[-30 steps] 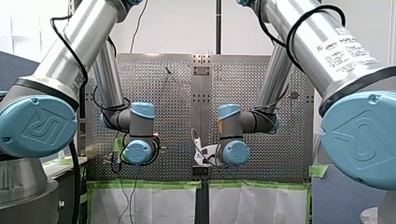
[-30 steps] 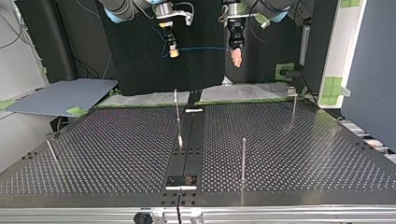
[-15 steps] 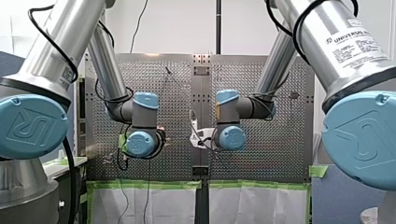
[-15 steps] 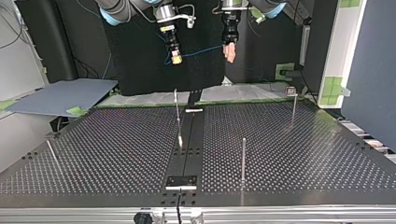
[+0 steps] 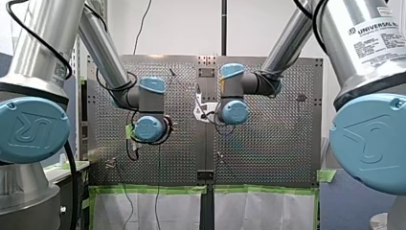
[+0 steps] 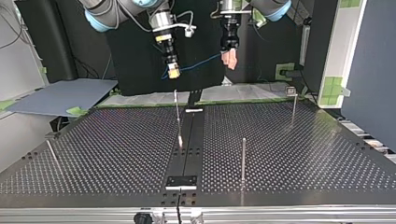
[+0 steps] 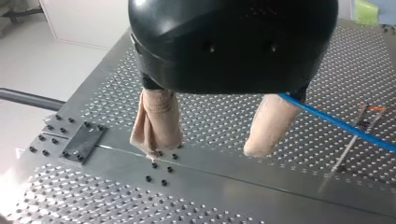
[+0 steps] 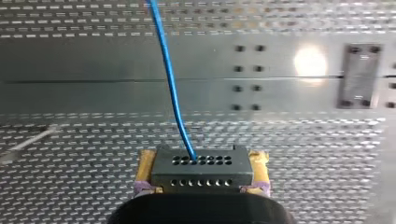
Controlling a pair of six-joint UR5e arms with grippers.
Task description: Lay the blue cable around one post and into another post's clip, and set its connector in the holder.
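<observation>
- While both arms hang high over the far edge of the perforated counter, near 12 o'clock in the top view, the blue cable runs through the air between them and touches no post.
- The right end effector pinches the connector between its yellow pads, with the cable exit facing away from the wrist. This grip probably leaves the connector's body free to be lowered into a holder.
- The left end effector has its beige fingers spread. The cable leaves from the root of one finger, and the black body hides whether it is caught there.
- Held at two places, the cable forms a short slanting span, which looks suited to sweeping round a post.
- A thin post stands mid-counter in the top view, a second post at its 4 o'clock and a clip-topped post at its 3 o'clock.
- Routing is judged not yet begun, with both arms well above the posts.
</observation>
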